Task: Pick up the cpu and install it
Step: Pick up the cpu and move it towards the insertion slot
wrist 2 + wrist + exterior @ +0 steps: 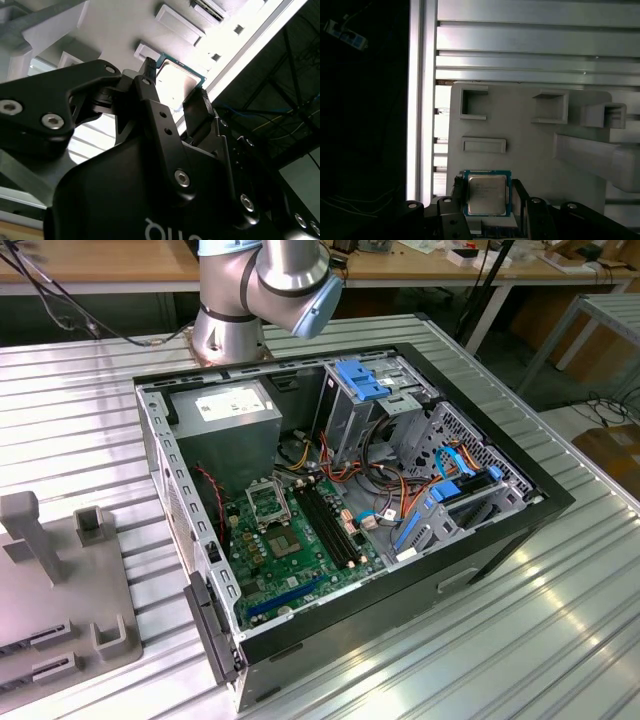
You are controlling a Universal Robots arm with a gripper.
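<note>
In both wrist views the cpu (487, 195) (181, 80), a thin square chip with a pale silver top and a green rim, sits between my black fingers (519, 200). My gripper (488, 196) (175, 84) is shut on it, one finger against each side. The chip hangs over the grey moulded fixture (530, 145), near its edge. In the exterior view the motherboard's square socket (268, 502), with its silver frame, lies inside the open computer case (400, 570). The arm's base (235, 315) stands behind the case.
The grey fixture (60, 590) with raised posts and pockets lies at the exterior view's left on the ribbed metal table (520, 640). Inside the case are a power supply (228, 412), black memory slots (330, 520), drive cages (375, 400) and loose cables (380, 485).
</note>
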